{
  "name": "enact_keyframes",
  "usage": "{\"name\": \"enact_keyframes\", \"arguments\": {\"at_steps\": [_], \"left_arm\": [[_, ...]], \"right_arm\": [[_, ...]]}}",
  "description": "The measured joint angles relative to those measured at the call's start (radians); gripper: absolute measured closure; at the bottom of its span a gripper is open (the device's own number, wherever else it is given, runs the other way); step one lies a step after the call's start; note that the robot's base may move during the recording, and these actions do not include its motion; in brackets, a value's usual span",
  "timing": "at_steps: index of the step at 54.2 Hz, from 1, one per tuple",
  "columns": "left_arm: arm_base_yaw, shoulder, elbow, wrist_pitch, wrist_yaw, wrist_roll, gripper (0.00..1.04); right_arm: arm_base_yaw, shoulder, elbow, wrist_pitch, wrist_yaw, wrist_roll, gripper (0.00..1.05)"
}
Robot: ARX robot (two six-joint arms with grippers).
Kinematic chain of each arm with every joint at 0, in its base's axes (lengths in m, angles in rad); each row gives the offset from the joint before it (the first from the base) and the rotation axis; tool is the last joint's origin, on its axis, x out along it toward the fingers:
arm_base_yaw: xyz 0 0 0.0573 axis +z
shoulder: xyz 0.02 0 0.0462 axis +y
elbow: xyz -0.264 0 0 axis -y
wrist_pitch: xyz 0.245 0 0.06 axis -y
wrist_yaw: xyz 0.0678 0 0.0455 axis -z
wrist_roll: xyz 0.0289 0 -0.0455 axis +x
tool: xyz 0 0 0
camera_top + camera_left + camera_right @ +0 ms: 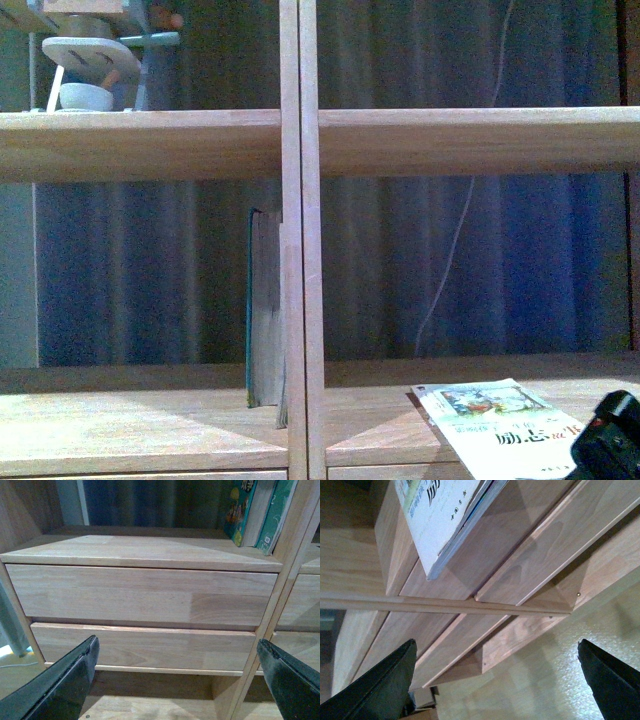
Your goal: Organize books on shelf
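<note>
Left of the central divider (300, 300), on the lower board of the shelf (450, 140), the teal book (264, 310) stands upright, tight against the divider — that half looks done. The paperback (500, 425) isn't: it lies flat, cover up, in the right compartment, near the front edge. So approx. halfway by this read. What's left is lifting the paperback and standing it up, prob. against the divider or beside the teal one.

The right gripper (496, 644) is spread wide and holds nothing. The left gripper (177, 645) is likewise parted and empty, facing the drawer fronts (140, 595) under the board the teal book stands on.

View diffs:
- **Front view:** gives the whole layout w/ both compartments, but only a dark bit of the right gripper at the lower corner, so its fingers can't be judged from there.
- **Right wrist view:** shows the paperback poking out past the board's front edge, w/ the gripper apart from it — no contact.
- **Left wrist view:** shows the teal book's pale page edges and a colourful cover, neither clear from the front, where the book is seen edge-on.
</note>
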State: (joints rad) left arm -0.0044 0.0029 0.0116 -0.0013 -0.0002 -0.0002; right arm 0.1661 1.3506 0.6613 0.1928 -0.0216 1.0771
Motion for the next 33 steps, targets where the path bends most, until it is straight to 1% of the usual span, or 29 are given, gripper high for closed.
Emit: {"name": "enact_keyframes", "arguments": {"at_steps": [7, 14, 33], "left_arm": [[0.000, 0.000, 0.000, 0.000, 0.000, 0.000, 0.07], [0.000, 0.000, 0.000, 0.000, 0.000, 0.000, 0.07], [0.000, 0.000, 0.000, 0.000, 0.000, 0.000, 0.07]], "right_arm": [[0.008, 0.101, 0.072, 0.034, 0.026, 0.039, 0.07], [0.007, 0.189, 0.161, 0.055, 0.026, 0.072, 0.07], [-0.003, 0.360, 0.370, 0.031, 0.041, 0.144, 0.07]]}}
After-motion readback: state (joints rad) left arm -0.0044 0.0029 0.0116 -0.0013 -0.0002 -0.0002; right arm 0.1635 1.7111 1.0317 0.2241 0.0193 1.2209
